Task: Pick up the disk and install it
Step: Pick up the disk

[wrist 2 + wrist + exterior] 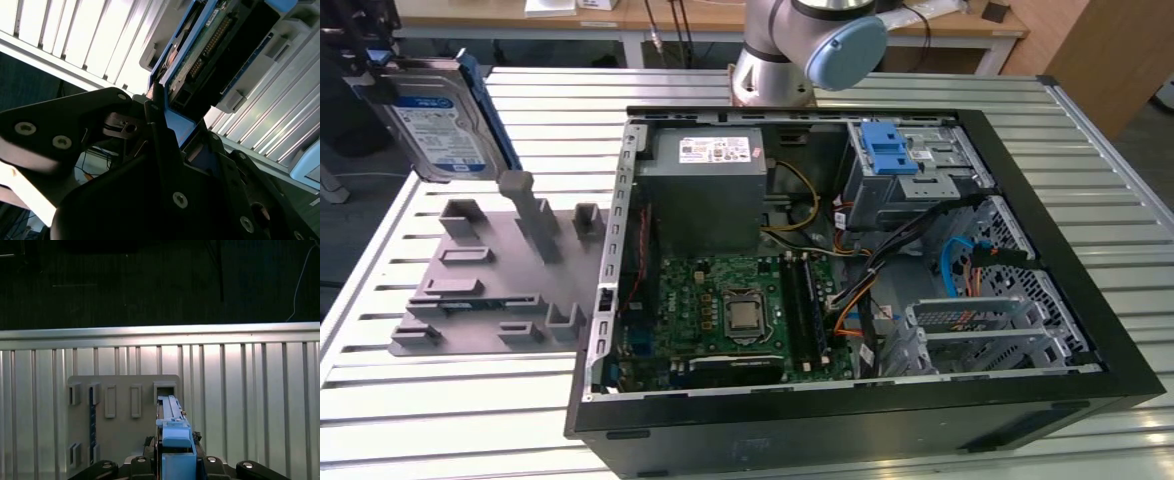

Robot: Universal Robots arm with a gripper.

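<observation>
holding the disk [438, 125] clamped in the pincer [376, 62] above the grey fixture [494, 280]; likely needing alignment with the drive cage [914, 165].

Slatted metal table [454, 420], wooden desks [720, 20] behind

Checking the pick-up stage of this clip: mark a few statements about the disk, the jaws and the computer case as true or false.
1. The gripper holds the disk, jaws shut on it. True.
2. The disk sits in the drive cage. False: it hangs above the grey slotted fixture, outside the case.
3. The computer case lies open, its motherboard showing. True.
4. The disk lies flat on the table. False: it is held upright in the air.
</observation>
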